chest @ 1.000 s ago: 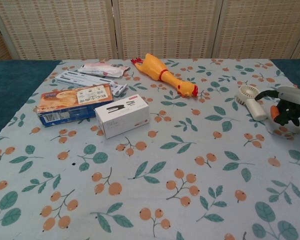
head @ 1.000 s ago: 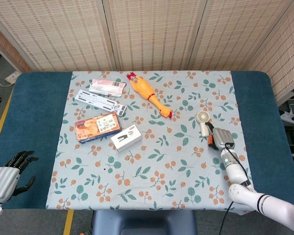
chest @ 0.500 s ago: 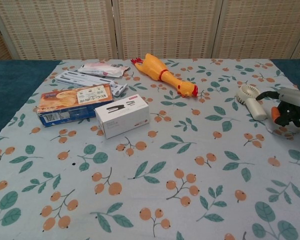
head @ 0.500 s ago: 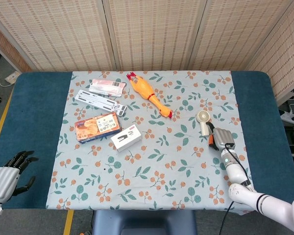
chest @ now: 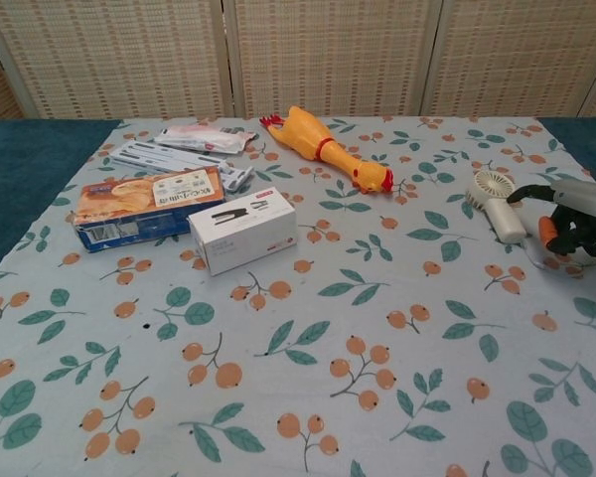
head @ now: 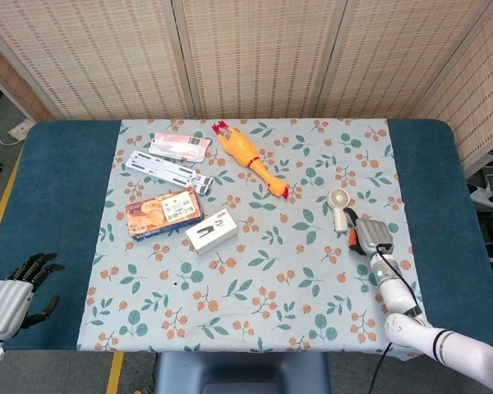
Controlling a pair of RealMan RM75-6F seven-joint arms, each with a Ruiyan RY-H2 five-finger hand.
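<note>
My right hand (head: 371, 237) hovers low over the flowered cloth, just right of a small white hand fan (head: 338, 202). In the chest view this right hand (chest: 574, 211) has its dark fingers curled down around a small orange object (chest: 547, 229); what lies beneath it is hard to make out. The white fan (chest: 497, 196) lies flat, its handle pointing at the hand. My left hand (head: 15, 289) hangs off the table's near left corner with fingers apart, holding nothing and far from every object.
A yellow rubber chicken (head: 248, 156) lies at the back centre. A white stapler box (head: 211, 231), an orange snack box (head: 163, 213), a long white pack (head: 168, 170) and a pink packet (head: 180, 146) sit on the left half. Folding screens stand behind the table.
My right hand has drifted slightly toward the near edge, the orange object moving with it. The white fan has shifted slightly too; everything else, including my left hand, stays put.
</note>
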